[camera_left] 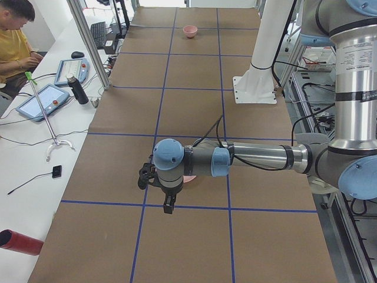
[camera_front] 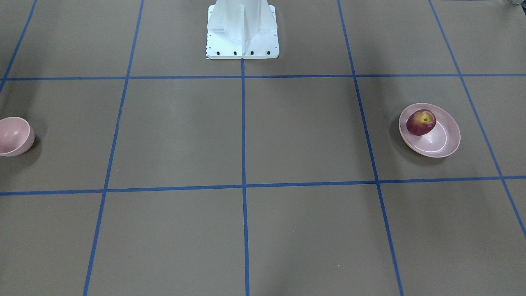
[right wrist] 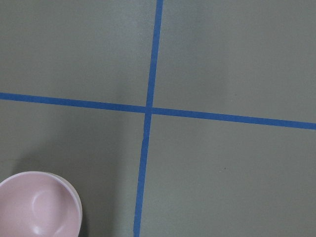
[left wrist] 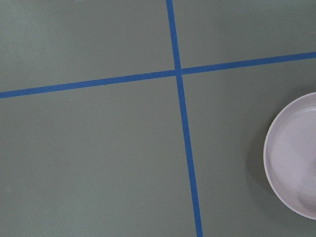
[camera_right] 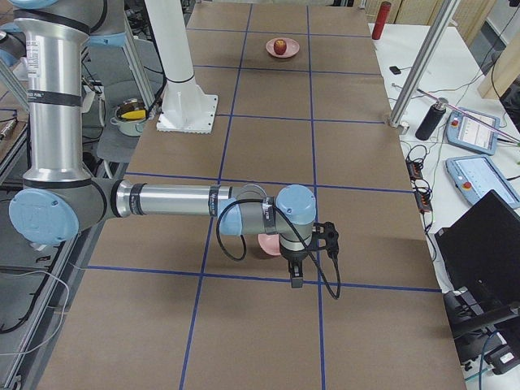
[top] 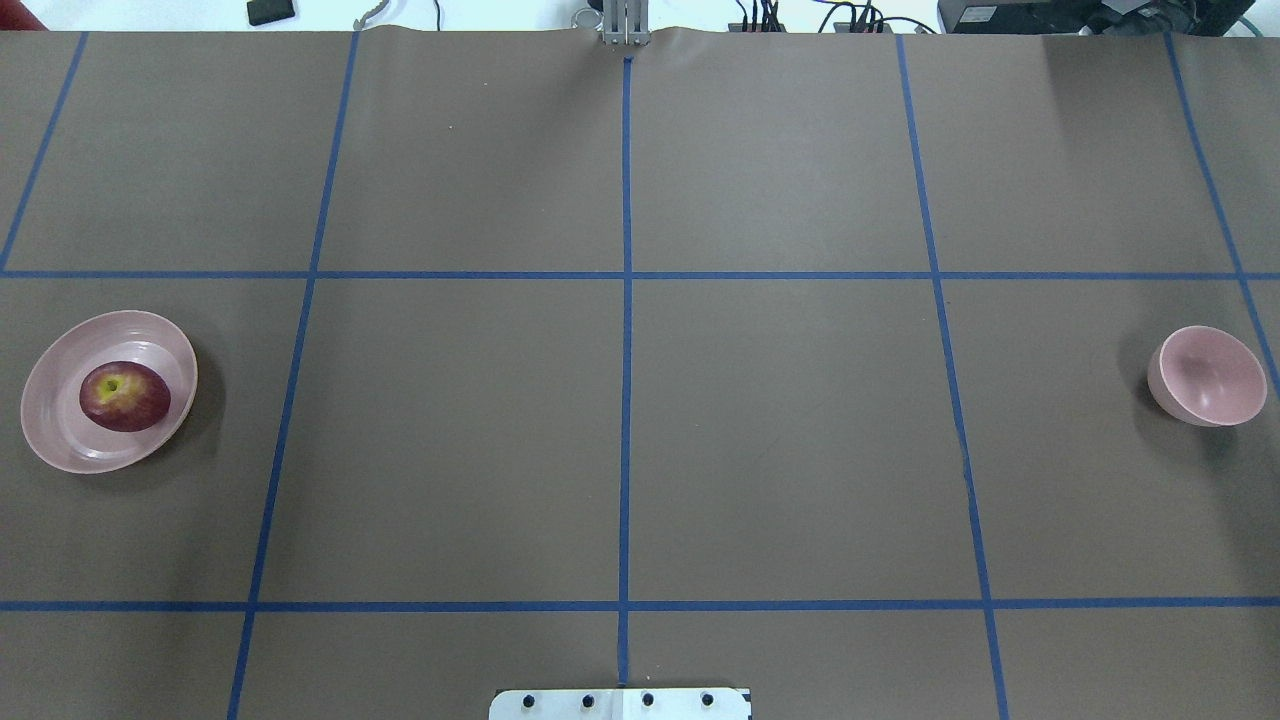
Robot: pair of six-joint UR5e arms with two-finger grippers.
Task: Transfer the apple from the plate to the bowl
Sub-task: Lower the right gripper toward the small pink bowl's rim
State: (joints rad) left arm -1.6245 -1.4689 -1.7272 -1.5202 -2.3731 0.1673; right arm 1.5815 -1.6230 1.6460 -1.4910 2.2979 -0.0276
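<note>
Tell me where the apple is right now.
In the overhead view the apple sits on the plate at the table's left edge, on the robot's left side; the bowl stands empty at the far right edge.

- Front-facing view: the bowl [camera_front: 14, 137] is clipped by the left edge, so you get only part of it
- Right wrist view: the bowl is cut off at the bottom-left corner
- From the right end: the right arm [camera_right: 171, 199] covers most of the bowl, and the apple [camera_right: 280, 46] is too far and small for surface detail
- Left wrist view: the plate [left wrist: 291, 158] runs off the right edge
- From the left end: the left arm [camera_left: 259, 158] hides the plate except for a pink sliver
- Left gripper [camera_left: 169, 205] and right gripper [camera_right: 296, 278]: side views only, so you cannot tell how the jaws stand
</note>
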